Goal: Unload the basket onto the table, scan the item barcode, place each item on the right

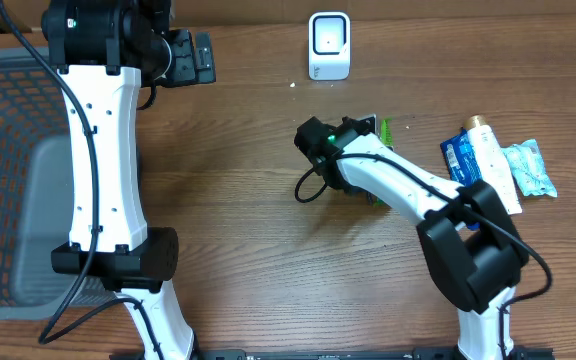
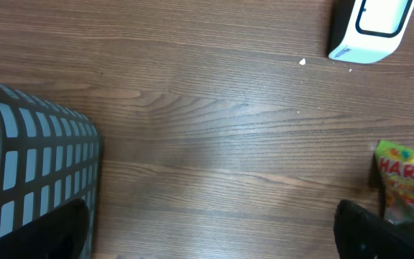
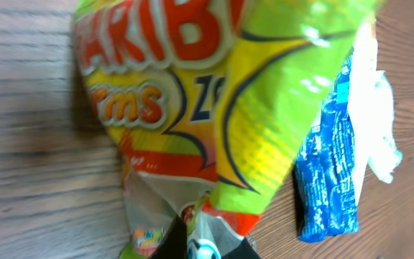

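The item is a green and yellow Haribo candy bag (image 3: 214, 93). My right gripper (image 3: 201, 243) is shut on its crimped lower edge, and the bag fills most of the right wrist view. From overhead the right gripper (image 1: 361, 140) holds the bag (image 1: 384, 130) mid-table, below the white barcode scanner (image 1: 329, 45). The left gripper (image 1: 203, 58) is open at the back left with nothing between its fingers. In the left wrist view the left gripper (image 2: 218, 237) hangs over bare wood, the scanner (image 2: 372, 29) is at top right, and the bag (image 2: 408, 180) shows at the right edge.
A grey mesh basket (image 1: 8, 150) stands at the left edge, and its wall (image 2: 34, 165) shows in the left wrist view. On the right lie a blue packet (image 1: 458, 155), a white bottle (image 1: 490, 150) and a clear wrapped packet (image 1: 528, 168). The blue packet (image 3: 333, 180) lies beside the bag.
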{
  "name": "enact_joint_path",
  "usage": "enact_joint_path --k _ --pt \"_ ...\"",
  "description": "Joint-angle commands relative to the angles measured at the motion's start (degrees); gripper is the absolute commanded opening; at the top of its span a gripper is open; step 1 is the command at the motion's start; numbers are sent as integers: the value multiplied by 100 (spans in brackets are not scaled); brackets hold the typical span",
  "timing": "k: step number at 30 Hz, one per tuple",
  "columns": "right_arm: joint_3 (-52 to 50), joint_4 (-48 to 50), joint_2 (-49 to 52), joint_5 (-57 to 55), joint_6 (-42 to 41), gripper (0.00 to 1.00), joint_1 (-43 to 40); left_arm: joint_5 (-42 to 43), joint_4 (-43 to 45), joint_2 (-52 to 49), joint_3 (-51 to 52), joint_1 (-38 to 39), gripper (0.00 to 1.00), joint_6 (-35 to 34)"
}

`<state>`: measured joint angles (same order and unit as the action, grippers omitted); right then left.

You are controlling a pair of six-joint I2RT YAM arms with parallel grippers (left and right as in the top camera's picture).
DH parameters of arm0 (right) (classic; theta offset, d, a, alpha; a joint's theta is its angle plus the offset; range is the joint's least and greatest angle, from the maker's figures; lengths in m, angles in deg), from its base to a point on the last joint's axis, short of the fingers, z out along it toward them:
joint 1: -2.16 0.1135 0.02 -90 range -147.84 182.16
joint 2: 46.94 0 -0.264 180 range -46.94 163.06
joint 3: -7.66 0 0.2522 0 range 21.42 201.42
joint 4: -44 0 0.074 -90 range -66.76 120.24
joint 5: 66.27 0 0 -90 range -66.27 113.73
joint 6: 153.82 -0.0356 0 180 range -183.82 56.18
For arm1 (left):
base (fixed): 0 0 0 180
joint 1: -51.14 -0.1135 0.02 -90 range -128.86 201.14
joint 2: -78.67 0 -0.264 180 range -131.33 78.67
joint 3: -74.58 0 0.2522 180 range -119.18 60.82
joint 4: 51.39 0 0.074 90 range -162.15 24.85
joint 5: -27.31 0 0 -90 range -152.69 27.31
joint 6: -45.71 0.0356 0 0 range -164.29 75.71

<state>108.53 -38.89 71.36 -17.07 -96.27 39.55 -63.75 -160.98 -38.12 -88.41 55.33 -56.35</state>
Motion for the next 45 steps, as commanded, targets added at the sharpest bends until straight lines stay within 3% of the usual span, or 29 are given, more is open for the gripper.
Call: enact_joint_path --k 1,6,9,11,13,16,25,33,38,45 --pt "116 -37 140 -310 157 4 240 48 9 -70 -7 33 100 -83" --pt "354 109 136 -286 634 4 754 48 9 -70 -7 33 99 -81" --pt "417 348 136 -146 1226 11 1126 48 9 -70 -7 33 100 -81" --pt "424 481 136 57 1635 30 1355 48 9 -70 -7 33 100 -81" --pt "424 629 136 308 1982 58 1635 48 9 -70 -7 33 100 -83" --pt "426 822 136 470 2035 67 1908 48 9 -70 -7 33 100 -81" --pt "450 761 136 1506 2050 73 2041 48 9 -70 -7 33 100 -81" --pt "1226 264 -39 2568 2107 80 1130 48 9 -70 -7 33 99 -81" --pt "1491 361 -83 4437 3200 87 28 48 9 -70 -7 33 99 -83" --pt "1399 444 240 6791 4804 83 -1147 48 9 -70 -7 33 100 -83"
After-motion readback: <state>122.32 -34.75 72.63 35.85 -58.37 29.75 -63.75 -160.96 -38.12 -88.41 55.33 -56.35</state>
